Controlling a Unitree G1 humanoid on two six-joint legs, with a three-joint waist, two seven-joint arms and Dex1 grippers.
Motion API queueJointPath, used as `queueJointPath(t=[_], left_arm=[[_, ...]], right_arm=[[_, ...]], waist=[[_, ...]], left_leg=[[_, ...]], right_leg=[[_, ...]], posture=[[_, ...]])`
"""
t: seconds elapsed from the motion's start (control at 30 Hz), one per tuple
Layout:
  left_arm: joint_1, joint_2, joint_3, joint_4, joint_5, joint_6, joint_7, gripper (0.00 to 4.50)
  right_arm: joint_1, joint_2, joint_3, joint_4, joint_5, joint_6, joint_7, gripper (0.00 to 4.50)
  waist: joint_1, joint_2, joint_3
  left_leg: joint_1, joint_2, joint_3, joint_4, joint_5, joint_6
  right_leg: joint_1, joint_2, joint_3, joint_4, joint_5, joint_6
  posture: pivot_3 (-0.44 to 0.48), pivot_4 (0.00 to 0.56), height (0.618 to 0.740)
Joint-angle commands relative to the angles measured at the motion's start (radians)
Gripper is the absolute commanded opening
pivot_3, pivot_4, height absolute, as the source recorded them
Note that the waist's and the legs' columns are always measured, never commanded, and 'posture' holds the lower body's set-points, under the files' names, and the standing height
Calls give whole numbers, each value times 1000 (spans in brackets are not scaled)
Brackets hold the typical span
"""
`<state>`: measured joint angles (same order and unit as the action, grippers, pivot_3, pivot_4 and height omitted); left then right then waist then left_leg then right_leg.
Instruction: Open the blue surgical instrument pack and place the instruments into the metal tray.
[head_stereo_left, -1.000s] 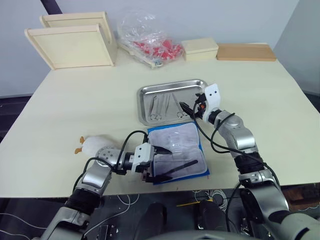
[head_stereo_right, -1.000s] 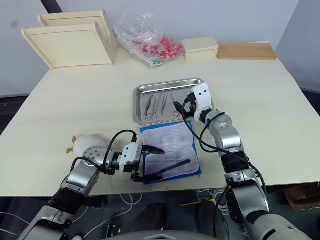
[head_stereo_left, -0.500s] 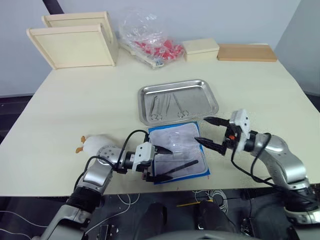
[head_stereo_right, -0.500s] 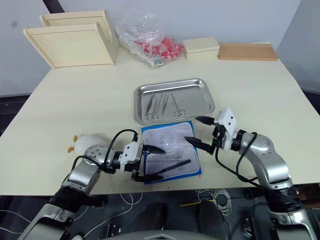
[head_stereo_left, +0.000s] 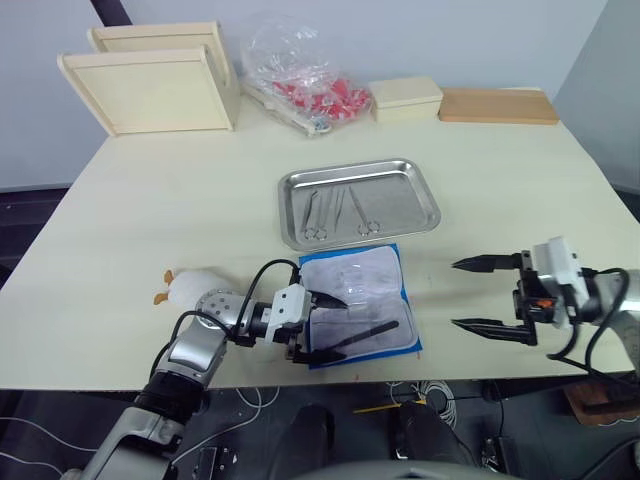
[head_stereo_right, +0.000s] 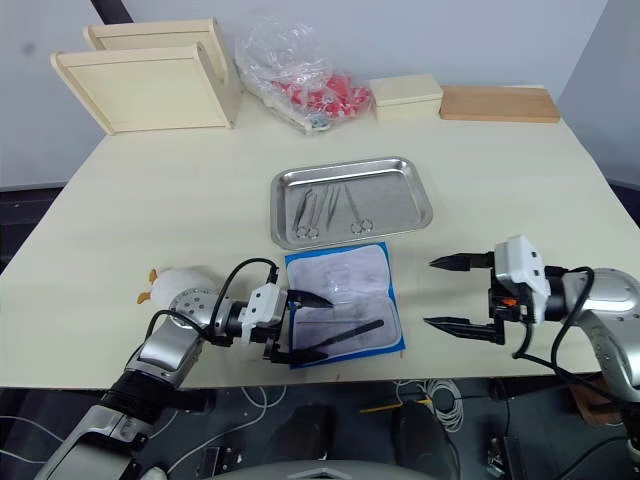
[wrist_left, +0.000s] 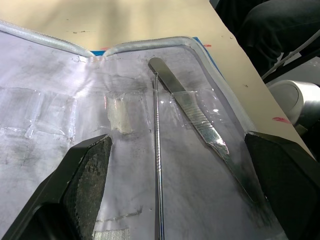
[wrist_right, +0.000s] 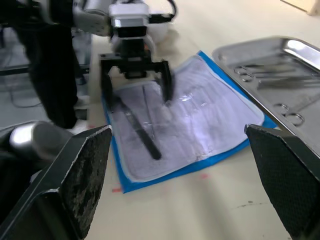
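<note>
Since a second earlier the right gripper (head_stereo_right: 452, 293) had swung away from the metal tray (head_stereo_right: 351, 200) to the table's near right, well clear of the blue surgical instrument pack (head_stereo_right: 343, 304). Its fingers stood wide apart, empty, pointing left toward the pack. The left gripper (head_stereo_right: 318, 326) lay low over the pack's lining, jaws spread, straddling a slim probe (wrist_left: 157, 155) and a flat blade (wrist_left: 200, 124) without clamping either. Both ran lengthwise along the gripper's line. Ring-handled instruments (head_stereo_right: 309, 213) lay in the tray.
</note>
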<state>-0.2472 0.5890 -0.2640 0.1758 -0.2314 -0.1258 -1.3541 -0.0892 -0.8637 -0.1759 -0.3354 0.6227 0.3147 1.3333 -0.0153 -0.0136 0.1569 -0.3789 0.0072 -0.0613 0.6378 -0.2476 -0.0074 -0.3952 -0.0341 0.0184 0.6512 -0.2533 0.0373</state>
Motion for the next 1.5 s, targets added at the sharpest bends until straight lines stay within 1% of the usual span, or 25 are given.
queueJointPath(t=[0.03, 0.27, 0.4, 0.57, 0.67, 0.8, 0.93, 1.27, 1.5], left_arm=[[44, 18, -32, 62, 44, 23, -7, 4500], [43, 19, -33, 64, 46, 22, -7, 4500], [42, 19, -34, 64, 46, 21, -7, 4500], [45, 22, -32, 59, 45, 24, -6, 4500], [46, 23, -33, 56, 45, 26, -5, 4500], [47, 24, -33, 51, 43, 31, -5, 4500], [46, 24, -34, 51, 43, 31, -1, 4500], [48, 25, -34, 54, 43, 28, -2, 4500], [47, 24, -37, 65, 46, 18, -4, 4500]], right_arm=[[7, -43, -77, -19, 72, 6, 59, 4448], [8, -81, -100, -14, 97, 26, 77, 4448], [4, -62, -62, -24, 58, 30, 21, 4448], [-25, -6, 68, -55, -53, 30, -94, 4448], [-48, 18, 124, -50, -108, 9, -128, 4448], [-111, 69, 241, -17, -214, 2, -186, 4448], [-155, 112, 319, 19, -281, 2, -216, 4448], [-227, 225, 465, 118, -425, -26, -280, 4448], [-265, 288, 524, 197, -501, -64, -310, 4448]], waist=[[0, 0, 0], [0, 0, 0], [0, 0, 0], [0, -1, -1], [-1, -1, -1], [-1, -1, -1], [1, -1, -1], [-1, -1, -1], [-1, -1, -2]], left_leg=[[0, 0, 0, 0, 0, 0], [0, 0, 0, 0, 0, 0], [0, 0, 0, 0, 0, 0], [0, 0, 0, 0, 0, 0], [0, 0, 0, 0, 0, 0], [1, 0, 0, 0, 0, 0], [0, 0, 0, 0, 0, 0], [1, 0, 0, 0, 0, 0], [1, 0, 0, 0, 0, 0]], right_leg=[[0, 0, 0, 0, 0, 0], [1, 0, 0, -1, 0, 0], [1, 0, 0, -1, 0, 0], [1, 0, 0, -1, 0, 0], [1, 0, 0, -1, 0, 0], [1, 0, 0, 0, 0, 0], [1, 1, 0, -1, 0, 0], [1, 1, 0, 0, 0, 0], [1, 1, 0, 0, 0, 0]], posture=[[0, 150, 740], [0, 150, 740], [0, 150, 740], [0, 150, 740], [0, 150, 740], [0, 150, 740], [0, 150, 740], [0, 150, 740], [0, 150, 740]])
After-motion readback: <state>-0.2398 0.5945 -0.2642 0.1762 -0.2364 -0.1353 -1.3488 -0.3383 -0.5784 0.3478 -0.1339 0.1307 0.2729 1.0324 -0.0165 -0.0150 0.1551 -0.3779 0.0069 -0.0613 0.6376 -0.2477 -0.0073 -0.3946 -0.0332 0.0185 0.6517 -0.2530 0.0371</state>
